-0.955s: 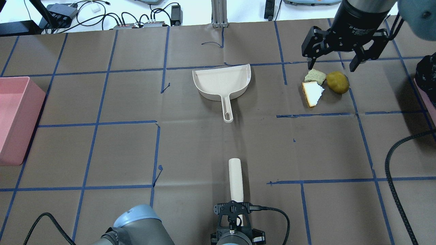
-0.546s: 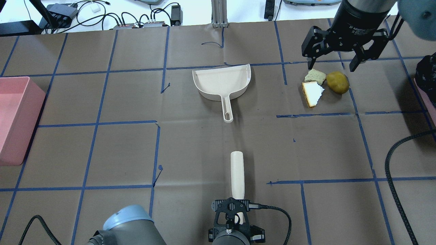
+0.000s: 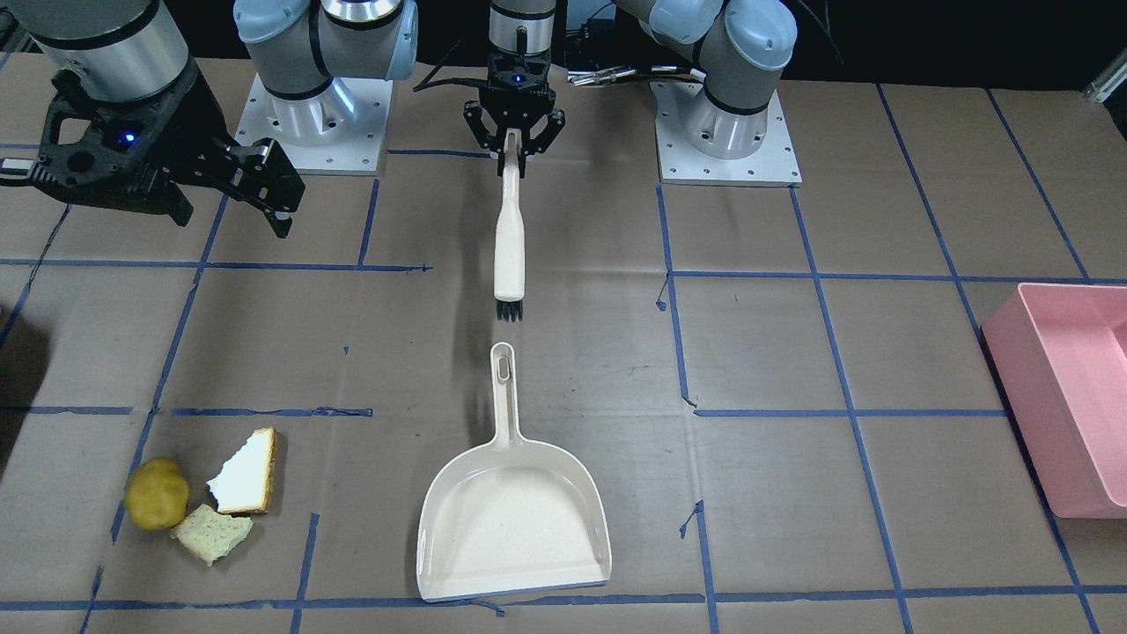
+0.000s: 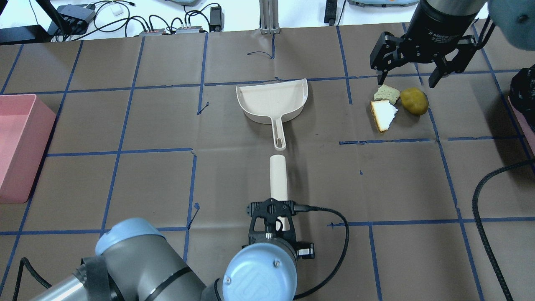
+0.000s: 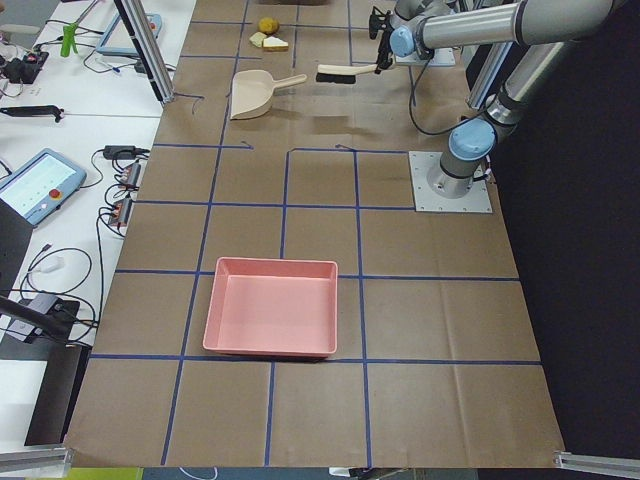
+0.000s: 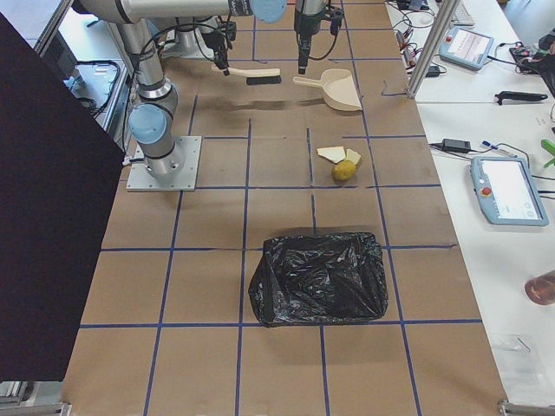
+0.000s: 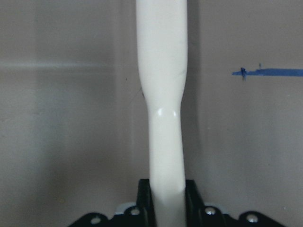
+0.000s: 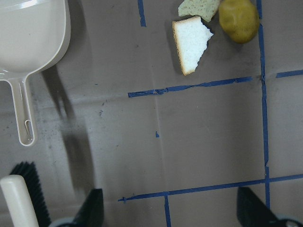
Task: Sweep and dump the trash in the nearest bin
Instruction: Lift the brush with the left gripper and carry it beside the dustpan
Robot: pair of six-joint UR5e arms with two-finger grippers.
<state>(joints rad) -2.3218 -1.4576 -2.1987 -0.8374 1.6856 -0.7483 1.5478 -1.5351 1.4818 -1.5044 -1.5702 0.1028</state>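
Paper [image 4: 150, 188] gridded in blue tape [image 4: 125, 151]; left jaws clamp brush [image 3: 509, 238], right jaws gape.

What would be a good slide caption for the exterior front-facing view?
Left gripper holds the brush toward the dustpan; right gripper hangs open; trash lies apart, unswept.

- A robotics lab: brown-papered surface [image 4: 83, 188] gridded with blue tape [image 4: 125, 151], arm bases [image 3: 731, 97] bolted down.
- Teach pendants [image 6: 507, 189] and tangled cables [image 4: 125, 19] on the side benches [image 6: 473, 95].
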